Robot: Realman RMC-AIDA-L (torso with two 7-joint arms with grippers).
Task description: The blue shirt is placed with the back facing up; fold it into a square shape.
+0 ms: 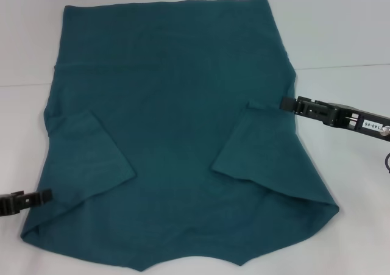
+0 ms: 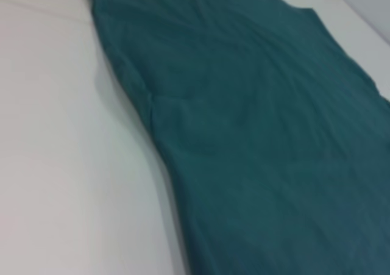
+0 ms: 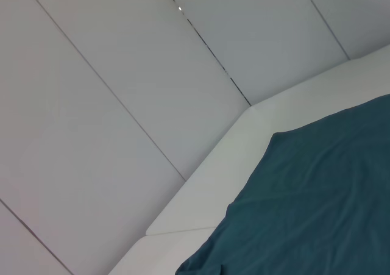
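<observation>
The table (image 1: 341,37), white, carries everything and meets a pale panelled wall (image 3: 122,74) at its far side. The blue shirt (image 1: 177,128) lies spread flat across the middle of it, plain side up, with both short sleeves turned inward over the body; the sleeve on my left (image 1: 91,153) and the one on my right (image 1: 256,147) each make a slanted flap. My right gripper (image 1: 286,103) sits at the shirt's right edge, tips above the cloth beside the folded sleeve; I cannot tell if it is clenched. My left gripper (image 1: 44,195) rests low at the left edge, just touching the fabric; grip also unclear.
</observation>
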